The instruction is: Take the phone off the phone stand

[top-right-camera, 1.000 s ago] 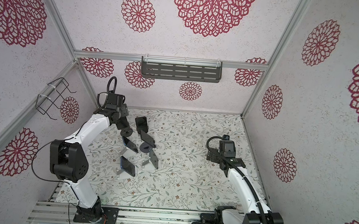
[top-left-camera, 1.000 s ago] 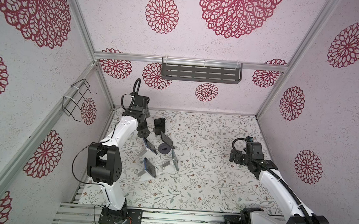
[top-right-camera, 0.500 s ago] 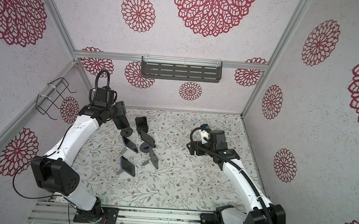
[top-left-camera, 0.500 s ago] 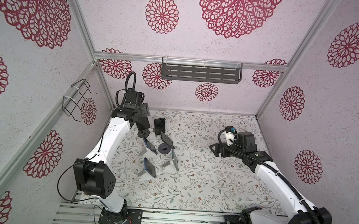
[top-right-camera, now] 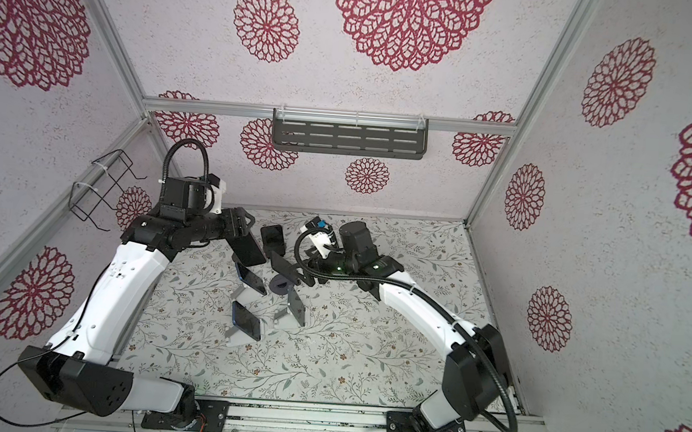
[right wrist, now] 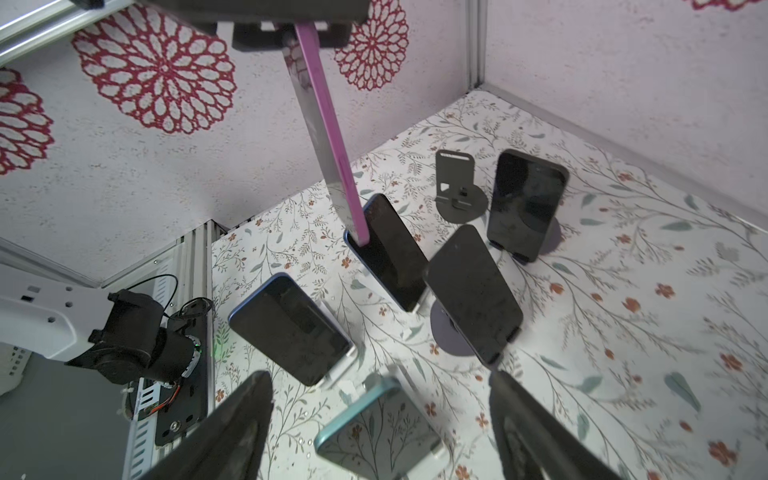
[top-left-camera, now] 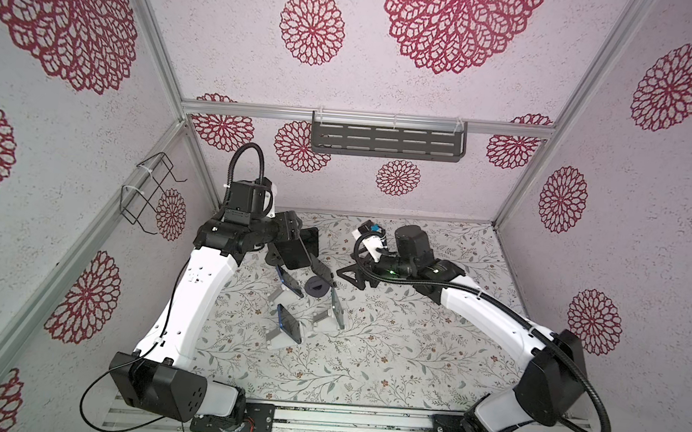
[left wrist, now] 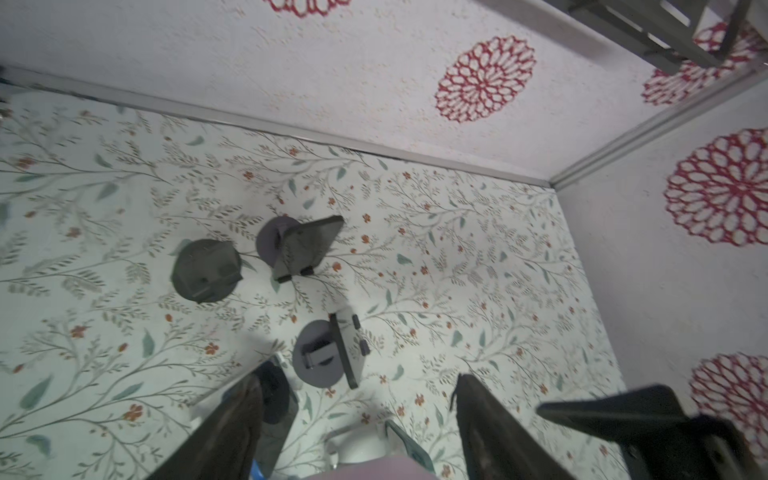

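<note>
A pink-edged phone [right wrist: 320,108] hangs in the air, and my left gripper [top-left-camera: 286,234] is shut on it above the back left of the group; the phone's pink edge [left wrist: 374,469] shows between the left fingers [left wrist: 245,411]. An empty dark phone stand [right wrist: 457,187] stands on the floor behind it. My right gripper [right wrist: 380,376] is open, its fingers [right wrist: 245,419] wide to either side of a teal phone [right wrist: 374,432] leaning on a white stand [right wrist: 436,453]. In both top views this gripper [top-left-camera: 340,276] hovers over the group's right side.
Several more phones lean on stands: two blue ones [top-left-camera: 289,282] [top-left-camera: 289,329] on white stands, a dark one [right wrist: 473,291] on a round grey base, a black one [right wrist: 525,203] at the back. The back wall [left wrist: 374,83] is close behind. A grey shelf [top-left-camera: 387,141] hangs there.
My right arm has swung from the right side in to the middle, over the group of phones, its jaws opening wider. My left arm's elbow has risen while its gripper stayed near the back left stands.
</note>
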`<state>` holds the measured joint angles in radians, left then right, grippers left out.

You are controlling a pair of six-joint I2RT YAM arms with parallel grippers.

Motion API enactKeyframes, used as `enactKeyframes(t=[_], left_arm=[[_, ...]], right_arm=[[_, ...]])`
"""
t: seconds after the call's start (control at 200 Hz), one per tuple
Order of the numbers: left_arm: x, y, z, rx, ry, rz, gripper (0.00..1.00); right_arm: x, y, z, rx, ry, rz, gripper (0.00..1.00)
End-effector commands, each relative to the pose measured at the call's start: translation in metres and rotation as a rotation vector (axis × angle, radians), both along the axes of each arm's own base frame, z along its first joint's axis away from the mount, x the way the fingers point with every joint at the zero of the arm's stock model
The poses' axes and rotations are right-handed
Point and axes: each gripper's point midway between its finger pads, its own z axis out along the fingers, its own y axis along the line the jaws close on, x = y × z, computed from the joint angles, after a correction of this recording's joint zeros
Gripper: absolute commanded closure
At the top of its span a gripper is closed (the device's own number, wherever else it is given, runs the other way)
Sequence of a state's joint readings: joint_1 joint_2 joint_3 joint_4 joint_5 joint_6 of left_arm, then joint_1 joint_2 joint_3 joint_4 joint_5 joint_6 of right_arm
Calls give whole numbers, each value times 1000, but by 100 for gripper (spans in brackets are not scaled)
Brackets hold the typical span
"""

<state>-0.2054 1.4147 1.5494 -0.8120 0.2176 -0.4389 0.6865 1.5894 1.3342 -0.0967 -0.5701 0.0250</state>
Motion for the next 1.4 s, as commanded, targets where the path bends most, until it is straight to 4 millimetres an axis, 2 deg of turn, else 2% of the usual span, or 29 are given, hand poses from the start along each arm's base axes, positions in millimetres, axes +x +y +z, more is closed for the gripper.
enactKeyframes(t=[0.0, 0.155, 0.305, 0.681, 0.766, 0.896, 0.981, 1.006, 1.046, 1.206, 1.321, 1.396], left_arm=[[-10, -36, 6, -125, 3, -149, 48], [-8, -49, -2, -159, 24, -187, 49], [-1, -60, -8, -196, 30, -204, 50], [18, -83, -19, -253, 33, -224, 50], [18, -85, -17, -260, 23, -227, 49], [16, -84, -10, -267, -14, -218, 35], [13, -79, -3, -255, -55, -206, 18], [13, -77, -1, -247, -70, -200, 10], [11, -74, 2, -230, -93, -194, 0], [6, -54, 11, -156, -168, -134, 3], [0, -44, 20, -118, -215, -103, 3], [-4, -38, 23, -102, -231, -86, 3]], right_arm=[[7, 22, 32, 94, -85, 70, 17], [8, 42, 28, 122, -48, 123, 17], [9, 51, 20, 139, -8, 139, 21], [7, 45, 11, 124, 18, 120, 82], [10, 40, 11, 117, 26, 100, 91], [15, 33, 14, 123, 45, 69, 100], [17, 28, 20, 141, 59, 48, 100], [17, 26, 22, 147, 62, 45, 100], [19, 22, 23, 149, 63, 32, 100], [42, -10, 18, 121, 109, -90, 100], [60, -47, 20, 160, 160, -190, 100], [71, -73, 14, 167, 196, -258, 100]])
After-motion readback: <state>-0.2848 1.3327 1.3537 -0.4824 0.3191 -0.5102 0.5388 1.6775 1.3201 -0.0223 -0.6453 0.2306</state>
